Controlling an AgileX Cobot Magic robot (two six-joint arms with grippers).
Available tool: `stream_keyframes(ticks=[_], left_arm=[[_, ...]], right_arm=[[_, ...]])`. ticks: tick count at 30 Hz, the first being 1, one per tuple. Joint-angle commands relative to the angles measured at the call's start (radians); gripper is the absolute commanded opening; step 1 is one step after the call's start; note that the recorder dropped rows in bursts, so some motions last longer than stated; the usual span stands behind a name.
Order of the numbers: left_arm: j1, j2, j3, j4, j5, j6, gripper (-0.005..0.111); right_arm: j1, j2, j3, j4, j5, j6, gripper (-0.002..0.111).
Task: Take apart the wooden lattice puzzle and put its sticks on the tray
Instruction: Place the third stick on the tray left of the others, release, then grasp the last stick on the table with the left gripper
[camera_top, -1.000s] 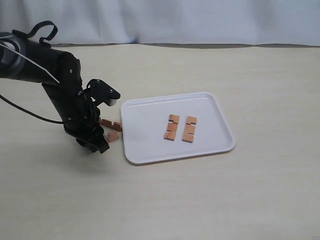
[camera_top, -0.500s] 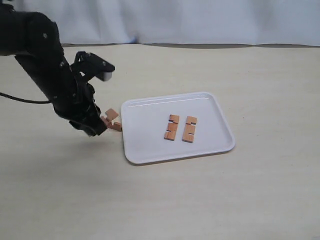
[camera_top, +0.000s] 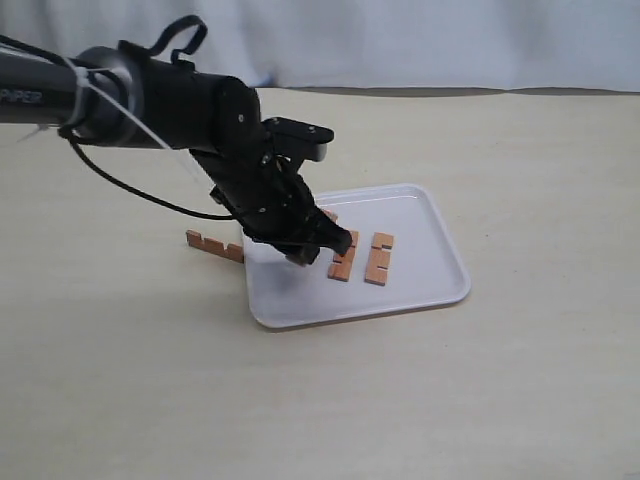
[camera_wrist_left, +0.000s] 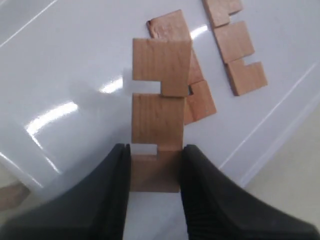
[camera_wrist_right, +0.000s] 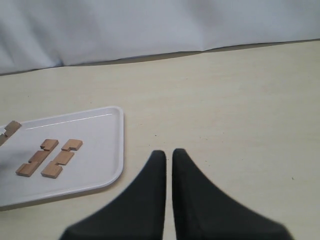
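Note:
No assembled lattice puzzle shows, only separate sticks. My left gripper (camera_top: 308, 247) (camera_wrist_left: 155, 155) is shut on one notched reddish-brown stick (camera_wrist_left: 159, 115) (camera_top: 329, 216), holding it just above the white tray (camera_top: 420, 215) (camera_wrist_left: 75, 60) near its left half. Two more sticks (camera_top: 343, 255) (camera_top: 378, 258) lie flat side by side in the tray's middle, close beyond the held one. A fourth stick (camera_top: 214, 245) lies on the table left of the tray. My right gripper (camera_wrist_right: 168, 152) is shut and empty over bare table, right of the tray (camera_wrist_right: 95, 145).
The beige table (camera_top: 500, 380) spreads around the tray. A white cloth backdrop (camera_top: 420, 40) closes off the far edge. The left arm and its cables (camera_top: 110, 85) reach over the table's left part.
My left gripper lifted one stick from the table beside the tray and carried it right, over the tray. One stick stayed on the table.

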Motion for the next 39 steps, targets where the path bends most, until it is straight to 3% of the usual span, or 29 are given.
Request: stream_keyframes(ticks=[1, 5, 9, 13, 25, 31, 34, 39], left_arm=[[-0.008, 0.081, -0.07, 0.081, 0.037, -0.1, 0.0], [-0.008, 0.085, -0.073, 0.074, 0.037, -0.1, 0.005], [-0.008, 0.072, -0.081, 0.08, 0.057, -0.093, 0.046], [-0.008, 0.032, -0.081, 0.083, 0.066, -0.06, 0.059], [0.041, -0.102, -0.081, 0.274, 0.231, -0.069, 0.059], [0.079, -0.102, -0.065, 0.477, 0.307, -0.052, 0.059], [0.09, -0.102, -0.057, 0.453, 0.313, 0.059, 0.059], [0.09, -0.087, -0.057, 0.274, 0.322, 0.357, 0.059]], right_arm=[[0.001, -0.005, 0.002, -0.005, 0.0, -0.004, 0.004], [0.001, -0.005, 0.002, -0.005, 0.0, -0.004, 0.004], [0.001, -0.005, 0.002, -0.005, 0.0, -0.004, 0.004], [0.001, -0.005, 0.002, -0.005, 0.0, -0.004, 0.004], [0.001, -0.005, 0.002, -0.005, 0.0, -0.004, 0.004], [0.001, -0.005, 0.002, -0.005, 0.0, -0.004, 0.004], [0.001, -0.005, 0.002, -0.005, 0.0, -0.004, 0.004], [0.001, -0.005, 0.002, -0.005, 0.0, -0.004, 0.004]])
